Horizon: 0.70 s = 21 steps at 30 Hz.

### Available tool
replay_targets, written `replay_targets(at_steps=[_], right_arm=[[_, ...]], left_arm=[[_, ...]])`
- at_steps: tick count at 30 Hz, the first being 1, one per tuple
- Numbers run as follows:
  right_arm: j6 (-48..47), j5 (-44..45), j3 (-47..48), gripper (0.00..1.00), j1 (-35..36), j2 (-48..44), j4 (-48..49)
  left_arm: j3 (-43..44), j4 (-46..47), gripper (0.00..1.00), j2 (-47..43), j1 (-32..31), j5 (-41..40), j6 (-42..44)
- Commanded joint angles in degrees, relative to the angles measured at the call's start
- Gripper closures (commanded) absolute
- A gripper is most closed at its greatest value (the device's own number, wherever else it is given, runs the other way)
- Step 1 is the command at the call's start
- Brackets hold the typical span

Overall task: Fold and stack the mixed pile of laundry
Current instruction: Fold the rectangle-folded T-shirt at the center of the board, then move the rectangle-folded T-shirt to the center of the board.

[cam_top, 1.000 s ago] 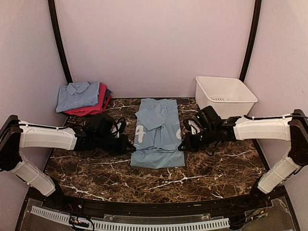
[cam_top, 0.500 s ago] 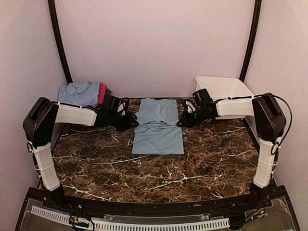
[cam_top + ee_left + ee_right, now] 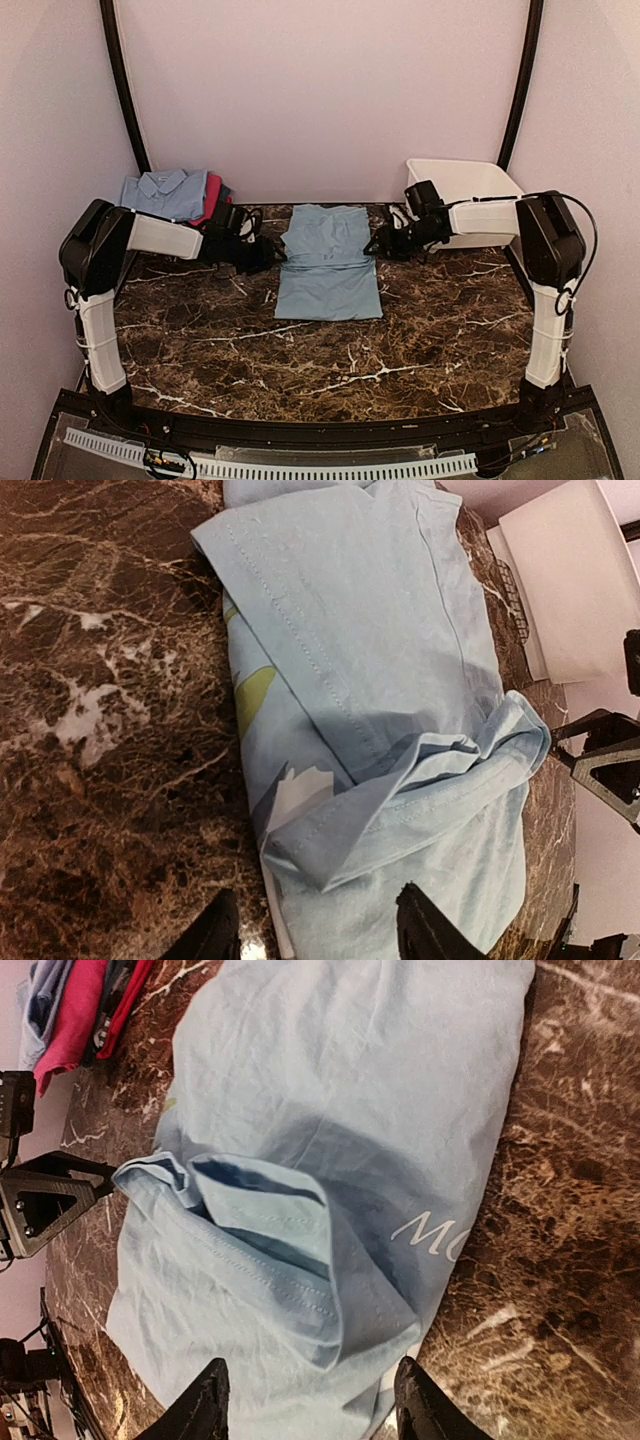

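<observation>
The left hand (image 3: 315, 932) and right hand (image 3: 305, 1405) are held apart; the folded pale blue tee (image 3: 328, 262) is seen just ahead of both, unclamped.

The folded tee (image 3: 328, 262) is laid at the middle of the desk (image 3: 420, 340). Behind it to the left a stack of garments (image 3: 168, 196) is set; behind it to the right, the tub (image 3: 470, 196). It is flanked closely by the left claw (image 3: 274, 256) and the right claw (image 3: 376, 246).

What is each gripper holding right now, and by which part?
Nothing is held: the left gripper and right gripper both stand open at opposite sides of the folded pale blue cloth tee.
</observation>
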Motion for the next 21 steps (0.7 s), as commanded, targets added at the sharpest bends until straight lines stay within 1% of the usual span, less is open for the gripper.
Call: replay_targets(at_steps=[1,3,5,6,8,10,11,14,15,18,21], right_arm=[[-1.42,-0.41,-2.24,0.47,-1.51,-9.63,-1.05],[-1.48,-1.17,-5.58,0.46,-1.51,-12.55,-1.49],[-0.59,-3.60,-9.83,0.47,-1.18,-15.50,0.00],[-0.14,-4.82,-11.89,0.48,-0.70,-16.62,0.99],[0.58,-5.57,-14.90,0.55,1.47,-18.22,1.79],[0.89,-5.53,-17.37,0.61,4.11,-18.91,2.60],[1.33,-4.99,-18.41,0.64,5.38,-18.79,3.13],[2.99,-4.89,-20.54,0.72,8.17,-16.18,6.25],[3.39,-4.62,-21.02,0.73,8.72,-15.10,7.36],[4.03,-3.92,-21.91,0.75,9.21,-11.29,9.50],[4.32,-3.85,-23.18,0.77,9.29,-8.97,11.02]], left_arm=[[-0.98,-5.00,0.46,-9.78,0.51,-3.14,3.14],[-3.10,-6.13,0.46,-12.79,0.10,-2.89,3.81],[-5.57,-5.74,0.46,-15.24,-0.99,-0.89,4.90],[-7.14,-5.06,0.48,-16.30,-1.49,1.17,5.54],[-8.76,-4.17,0.52,-16.59,-3.59,3.65,6.08],[-9.32,-4.51,0.57,-15.84,-6.44,3.42,6.88],[-9.46,-4.57,0.61,-15.37,-8.27,3.22,7.06],[-9.78,-2.98,0.67,-12.07,-10.46,4.01,6.31],[-9.82,-2.49,0.69,-11.37,-10.88,4.26,5.95],[-10.46,-0.46,0.72,-8.54,-11.29,4.97,4.57],[-11.35,-0.43,0.74,-7.22,-11.75,4.53,3.96]])
